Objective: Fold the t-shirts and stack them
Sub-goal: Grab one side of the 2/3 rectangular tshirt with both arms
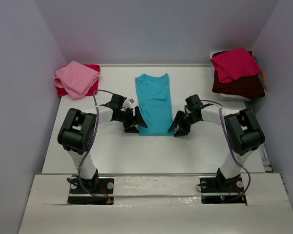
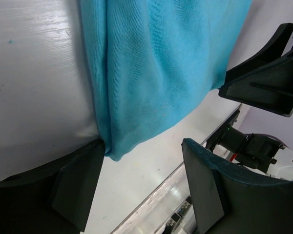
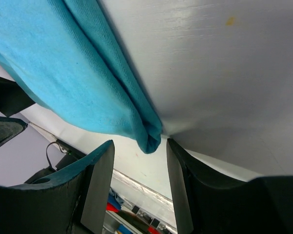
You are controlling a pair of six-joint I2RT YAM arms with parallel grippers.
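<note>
Turquoise t-shirt (image 1: 154,102) lies folded lengthwise. I see my left gripper (image 1: 139,126) and right gripper (image 1: 178,129) spread wide at its near corners, grasping nothing.

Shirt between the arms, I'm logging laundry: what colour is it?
The t-shirt is turquoise; top external view.

The whole bench (image 1: 112,151) is being viewed from above and behind the arm bases, while the near hem of the turquoise t-shirt (image 1: 154,102), shared by all three views, is being framed at close range from opposite sides past the left fingers (image 2: 73,185) and the right fingers (image 3: 97,185).
</note>
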